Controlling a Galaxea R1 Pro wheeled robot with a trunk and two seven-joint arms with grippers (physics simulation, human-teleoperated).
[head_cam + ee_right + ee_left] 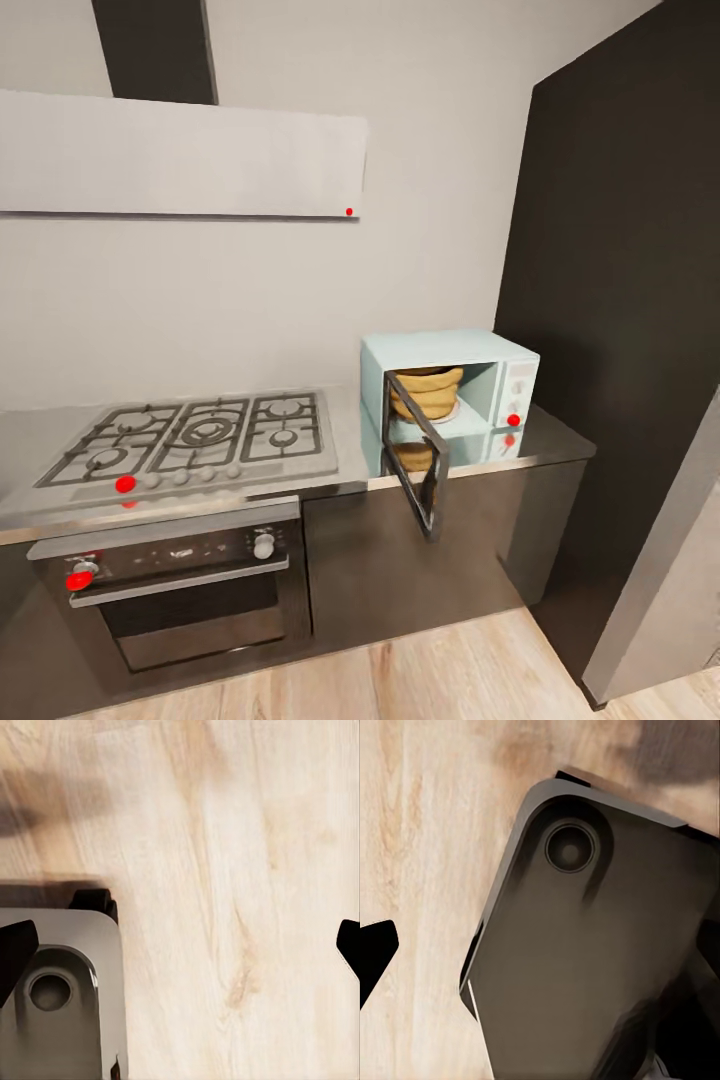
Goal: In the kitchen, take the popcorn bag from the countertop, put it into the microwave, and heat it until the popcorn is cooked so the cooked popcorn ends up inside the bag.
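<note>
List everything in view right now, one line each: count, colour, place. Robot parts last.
microwave: 1, pale blue, on the countertop right of the hob, door swung open
popcorn bag: 1, tan-brown, inside the microwave
countertop: 1, glossy grey, along the wall above dark cabinet fronts
gas hob: 1, grey with dark grates, set in the countertop left of the microwave
oven: 1, dark, built in under the hob, two knobs
range hood: 1, pale grey, on the wall above the hob
tall cabinet: 1, dark, right of the countertop
floor: pale wood, in front of the cabinets and under both wrist cameras
robot base: dark grey in the left wrist view, lighter grey in the right
right gripper: 1, black fingertips wide apart, above the floor
</note>
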